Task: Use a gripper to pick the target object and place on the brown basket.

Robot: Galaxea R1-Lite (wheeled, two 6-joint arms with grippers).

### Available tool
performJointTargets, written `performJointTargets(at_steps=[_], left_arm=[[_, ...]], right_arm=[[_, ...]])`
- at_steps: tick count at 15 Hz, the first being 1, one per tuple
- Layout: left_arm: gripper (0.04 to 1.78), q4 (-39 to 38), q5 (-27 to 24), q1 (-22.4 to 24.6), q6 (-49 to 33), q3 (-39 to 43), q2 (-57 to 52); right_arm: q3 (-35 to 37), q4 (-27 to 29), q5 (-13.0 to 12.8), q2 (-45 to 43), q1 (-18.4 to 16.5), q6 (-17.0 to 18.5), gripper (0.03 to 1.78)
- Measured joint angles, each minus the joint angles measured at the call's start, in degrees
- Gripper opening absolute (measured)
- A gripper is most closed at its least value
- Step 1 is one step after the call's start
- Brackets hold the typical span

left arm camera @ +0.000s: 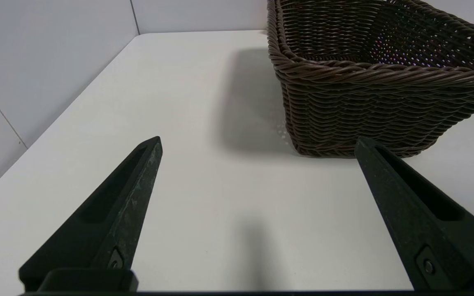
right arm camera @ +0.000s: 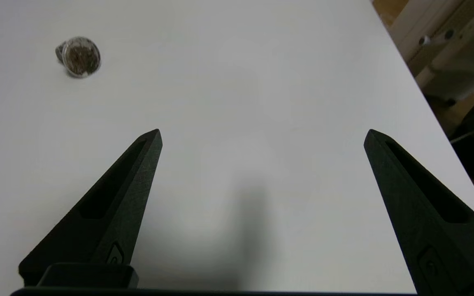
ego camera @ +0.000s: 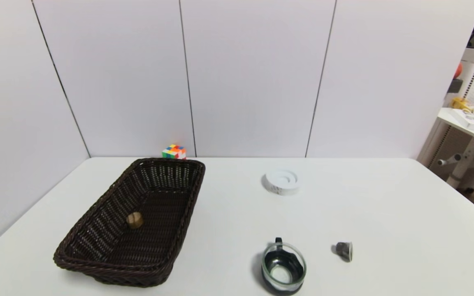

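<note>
Fingers (left arm camera: pixel 130 197) spread on both grippers, target object (ego camera: pixel 134 220) in brown basket (ego camera: pixel 97 230)

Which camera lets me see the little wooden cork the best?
The head view. It looks down into the brown basket, so the cork shows lying on its floor. The left wrist view shows only the basket's outside wall, rim and upper inner walls, hiding the cork. The right wrist view shows bare table and a small dark capsule, no cork.

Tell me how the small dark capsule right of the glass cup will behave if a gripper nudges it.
The capsule lies on its side on the bare white table, so it would probably roll, curving because it tapers. It looks small and light, likely skidding easily. The open right gripper is nearest.
</note>
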Motion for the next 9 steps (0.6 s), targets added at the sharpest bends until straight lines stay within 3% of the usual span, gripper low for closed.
performJointTargets(at_steps=[2, 3, 5, 9], left_arm=[[1.69, 0.0, 0.0, 0.0, 0.0, 0.0, 0.0], [1.69, 0.0, 0.0, 0.0, 0.0, 0.0, 0.0], [1.69, 0.0, 0.0, 0.0, 0.0, 0.0, 0.0], [1.69, 0.0, 0.0, 0.0, 0.0, 0.0, 0.0]], right_arm=[[4.3, -8.1, 1.7, -4.0, -1.2, -0.3, 1.69], [5.4, -9.4, 4.4, -6.6, -2.0, -0.5, 1.69], [6.1, -6.8, 7.8, -10.8, -2.8, -0.7, 1.69], [6.4, -4.5, 11.8, -16.8, -3.2, -2.2, 1.69]])
